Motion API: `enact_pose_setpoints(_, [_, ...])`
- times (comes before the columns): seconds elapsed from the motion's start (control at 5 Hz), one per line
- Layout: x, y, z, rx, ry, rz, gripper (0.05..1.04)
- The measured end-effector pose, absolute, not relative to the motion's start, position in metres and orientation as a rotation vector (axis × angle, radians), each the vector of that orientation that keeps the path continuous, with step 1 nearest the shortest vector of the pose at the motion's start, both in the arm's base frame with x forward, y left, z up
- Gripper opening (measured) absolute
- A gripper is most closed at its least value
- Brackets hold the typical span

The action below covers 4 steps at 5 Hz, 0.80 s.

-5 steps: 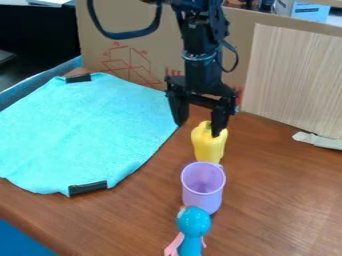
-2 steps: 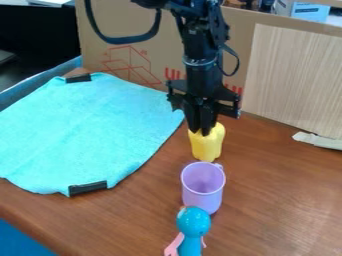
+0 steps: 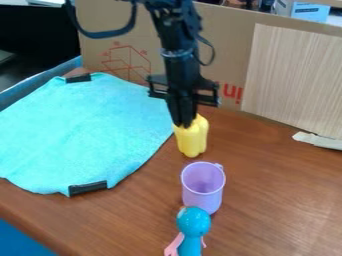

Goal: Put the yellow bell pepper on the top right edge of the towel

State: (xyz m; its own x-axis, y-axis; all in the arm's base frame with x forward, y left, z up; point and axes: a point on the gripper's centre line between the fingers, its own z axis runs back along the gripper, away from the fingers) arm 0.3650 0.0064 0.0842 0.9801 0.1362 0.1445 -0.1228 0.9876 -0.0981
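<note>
in the camera view, the gripper (image 3: 185,125) hangs down from the arm (image 3: 179,55), its two fingers drawn close together, pinching the yellow bell pepper (image 3: 192,141) at its top end; the narrow grip leaves barely any opening. the pepper is near upright, its long axis running mostly up and down the picture, the held end up and the lobed, blunt end pointing down towards the purple cup (image 3: 202,187). it sits just off the right edge of the towel (image 3: 80,132) as seen here, apart from the cup; whether its lower end touches the table (image 3: 280,185), i cannot tell.

the cup stands nearer the camera with its mouth up, and the blue-headed toy (image 3: 194,222) is right in front of it. black strips (image 3: 87,188) mark the towel's near and far edges.
</note>
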Motion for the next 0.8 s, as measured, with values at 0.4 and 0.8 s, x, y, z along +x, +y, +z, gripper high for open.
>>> enact_pose_setpoints(0.4, [0.355, 0.054, 0.108, -0.172, -0.204, 0.236, 0.086])
enact_pose_setpoints(0.8, [0.326, 0.105, 0.137, -0.230, -0.266, 0.354, 0.086])
